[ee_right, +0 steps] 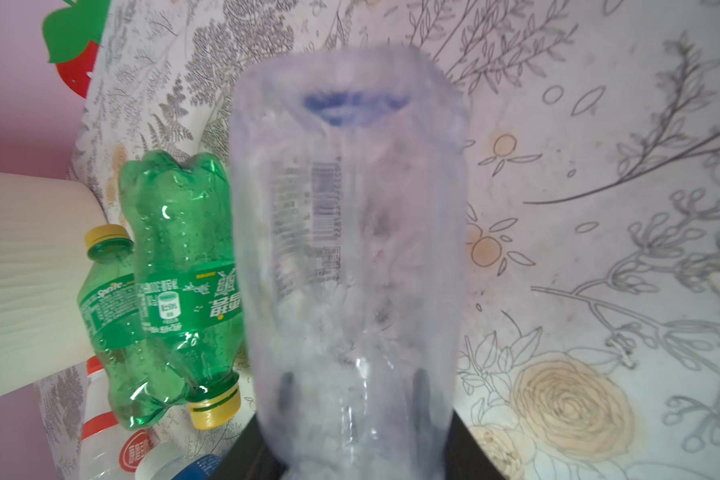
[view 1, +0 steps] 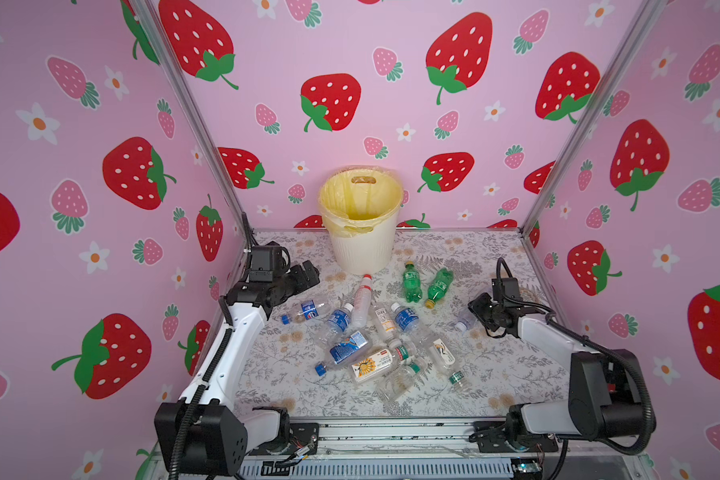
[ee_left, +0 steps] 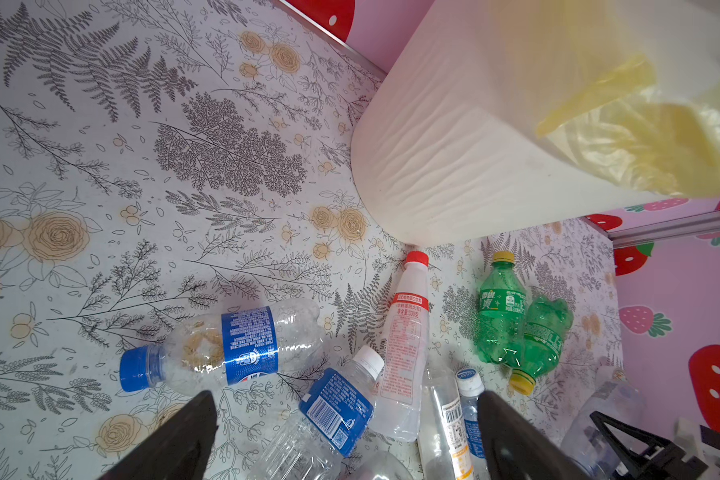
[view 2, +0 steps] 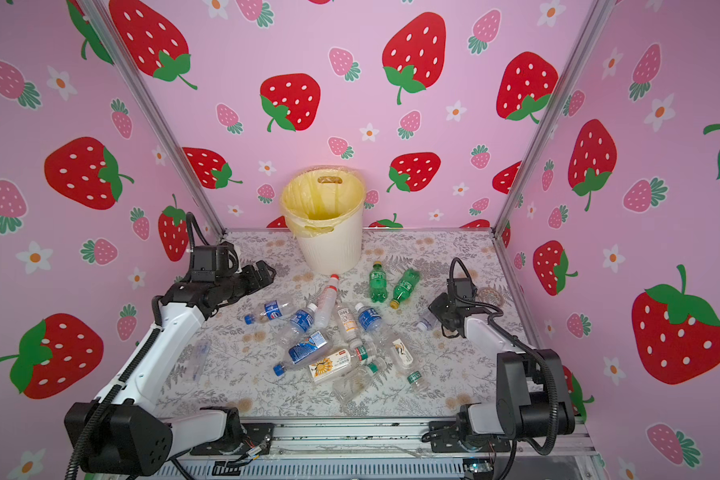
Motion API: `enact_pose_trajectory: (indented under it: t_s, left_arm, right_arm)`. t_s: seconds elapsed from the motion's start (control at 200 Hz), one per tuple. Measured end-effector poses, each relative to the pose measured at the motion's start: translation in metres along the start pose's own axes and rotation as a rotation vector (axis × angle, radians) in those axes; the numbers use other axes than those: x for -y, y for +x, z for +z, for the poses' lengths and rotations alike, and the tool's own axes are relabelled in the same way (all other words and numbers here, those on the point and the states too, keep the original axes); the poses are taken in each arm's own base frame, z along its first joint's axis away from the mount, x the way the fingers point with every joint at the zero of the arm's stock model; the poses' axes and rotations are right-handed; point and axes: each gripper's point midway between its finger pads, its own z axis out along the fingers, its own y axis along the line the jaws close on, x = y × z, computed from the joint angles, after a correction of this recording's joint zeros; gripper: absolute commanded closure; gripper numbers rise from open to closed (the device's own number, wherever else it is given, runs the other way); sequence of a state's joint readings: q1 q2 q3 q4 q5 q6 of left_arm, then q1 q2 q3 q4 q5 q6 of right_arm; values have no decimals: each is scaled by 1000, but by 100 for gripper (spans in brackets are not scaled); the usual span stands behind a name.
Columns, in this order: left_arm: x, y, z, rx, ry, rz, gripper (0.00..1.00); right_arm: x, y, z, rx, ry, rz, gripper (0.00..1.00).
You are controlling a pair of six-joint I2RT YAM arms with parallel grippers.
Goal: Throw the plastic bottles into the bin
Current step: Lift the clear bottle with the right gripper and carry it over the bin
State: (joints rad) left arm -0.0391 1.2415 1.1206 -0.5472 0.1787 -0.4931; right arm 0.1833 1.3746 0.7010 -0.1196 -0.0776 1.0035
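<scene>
**A:** What does the right hand (view 1: 476,313) have?

**B:** It's clamped on a clear bottle (ee_right: 350,249) near the right edge of the tabletop (view 1: 495,374). The bottle's long axis runs straight out from between the jaws.

**A:** And the bin (view 1: 362,249)?

**B:** It's at the middle of the back edge, so back and leftward from that hand, with two green bottles (view 1: 411,284) lying between. The left hand (view 1: 310,274) is spread wide, empty, and nearer the bin. The other plastic bottles (view 1: 348,349) lie mid-tabletop.
</scene>
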Motion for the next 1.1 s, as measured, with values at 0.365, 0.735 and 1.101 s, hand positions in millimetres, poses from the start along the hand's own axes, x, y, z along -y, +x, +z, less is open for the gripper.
enact_pose_trajectory:
  t_s: [0.365, 0.735, 1.101]
  left_arm:
    - [0, -1, 0, 0, -2, 5, 1]
    - [10, 0, -1, -50, 32, 53, 1]
    - [11, -3, 3, -63, 46, 60, 1]
  right_arm:
    - [-28, -31, -44, 138, -117, -147, 54]
    - [-81, -59, -85, 272, -261, -307, 53]
    - [-210, -61, -150, 430, -525, -558, 51]
